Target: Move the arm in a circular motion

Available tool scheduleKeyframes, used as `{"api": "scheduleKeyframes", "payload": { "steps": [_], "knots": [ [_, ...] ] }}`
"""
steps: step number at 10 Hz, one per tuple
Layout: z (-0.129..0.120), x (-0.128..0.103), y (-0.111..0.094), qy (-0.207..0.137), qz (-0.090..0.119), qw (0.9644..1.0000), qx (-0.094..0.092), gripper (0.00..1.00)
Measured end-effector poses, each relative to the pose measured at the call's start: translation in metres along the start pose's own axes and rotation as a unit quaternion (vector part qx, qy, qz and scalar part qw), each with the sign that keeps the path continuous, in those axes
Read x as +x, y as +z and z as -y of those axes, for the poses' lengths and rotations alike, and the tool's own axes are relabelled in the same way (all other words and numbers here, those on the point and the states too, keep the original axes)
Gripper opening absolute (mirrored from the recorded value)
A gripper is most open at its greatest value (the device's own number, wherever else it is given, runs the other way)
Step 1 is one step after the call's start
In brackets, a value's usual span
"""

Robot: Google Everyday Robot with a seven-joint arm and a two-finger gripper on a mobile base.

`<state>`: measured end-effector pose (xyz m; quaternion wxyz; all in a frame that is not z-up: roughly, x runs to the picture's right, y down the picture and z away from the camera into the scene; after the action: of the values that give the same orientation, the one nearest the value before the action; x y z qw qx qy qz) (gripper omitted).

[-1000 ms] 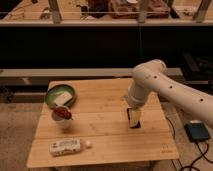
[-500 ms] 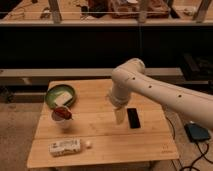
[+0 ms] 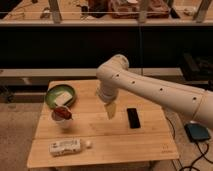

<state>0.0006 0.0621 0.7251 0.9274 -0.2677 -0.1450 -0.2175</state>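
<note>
Arm (image 3: 150, 90) bent over table (image 3: 125, 142) ctr, pincer (image 3: 110, 110) open & empty, just left of phone (image 3: 133, 118).

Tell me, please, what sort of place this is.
Probably a robotics lab or workshop. A white robot arm hangs its gripper over a wooden table, a long dark workbench stands behind, and a blue device with cables lies on the floor.

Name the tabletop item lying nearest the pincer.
The flat black slab, close beside the pincer hanging above the table; bowl, cup and bottle lie farther off.
</note>
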Motion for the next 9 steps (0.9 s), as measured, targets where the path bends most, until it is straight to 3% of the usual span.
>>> {"api": "scheduleKeyframes", "payload": {
  "steps": [3, 5, 7, 9],
  "knots": [
    [0.05, 0.02, 0.009, -0.02, 0.0, 0.9998, -0.003, 0.8],
    [0.066, 0.031, 0.012, -0.015, 0.0, 0.9999, -0.007, 0.8],
    [0.06, 0.044, 0.011, 0.013, 0.003, 0.9998, -0.015, 0.8],
    [0.031, 0.065, 0.005, 0.048, 0.011, 0.9985, -0.025, 0.8]
  ]
}}
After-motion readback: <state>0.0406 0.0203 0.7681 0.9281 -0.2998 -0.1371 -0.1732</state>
